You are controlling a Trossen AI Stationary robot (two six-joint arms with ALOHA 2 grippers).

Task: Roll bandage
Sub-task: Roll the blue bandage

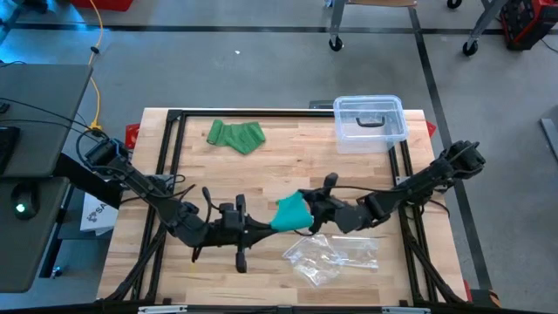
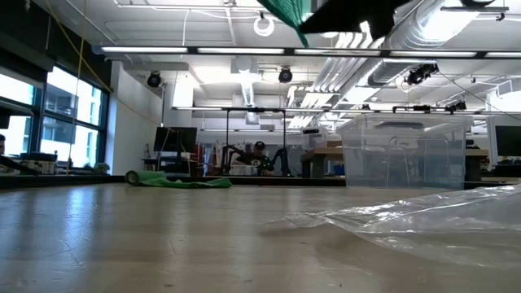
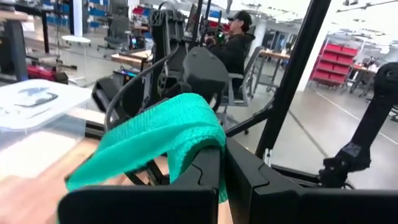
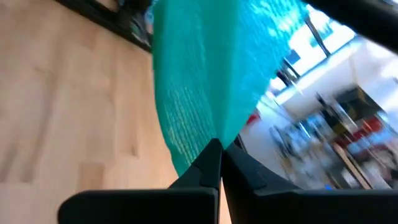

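A teal bandage (image 1: 290, 214) hangs in the air above the middle of the wooden table (image 1: 288, 166), between my two grippers. My left gripper (image 1: 272, 225) comes from the table's left and is shut on it. My right gripper (image 1: 304, 209) comes from the right and is shut on it too. In the low view only the bandage's lower tip (image 2: 289, 15) shows, at the picture's top. A second, darker green bandage (image 1: 235, 135) lies crumpled on the table near the far edge. My left gripper pinches the teal bandage between its two shut fingers (image 3: 208, 171), pointing level from the table's left. A folded band of the cloth (image 3: 186, 118) arches over the fingertips and hangs slack, clear of the table. My right gripper pinches a narrowed end of the bandage (image 4: 216, 135) between its fingertips (image 4: 210, 158), from the table's right and slightly downward. The cloth fans out wide beyond the tips and is clear of the table.
A clear plastic box (image 1: 370, 122) with a lid stands at the far right corner. A crumpled clear plastic bag (image 1: 331, 255) lies on the table near the front, just right of the grippers. Black frame rails (image 1: 170, 139) run along the table's sides. A person sits far behind the table.
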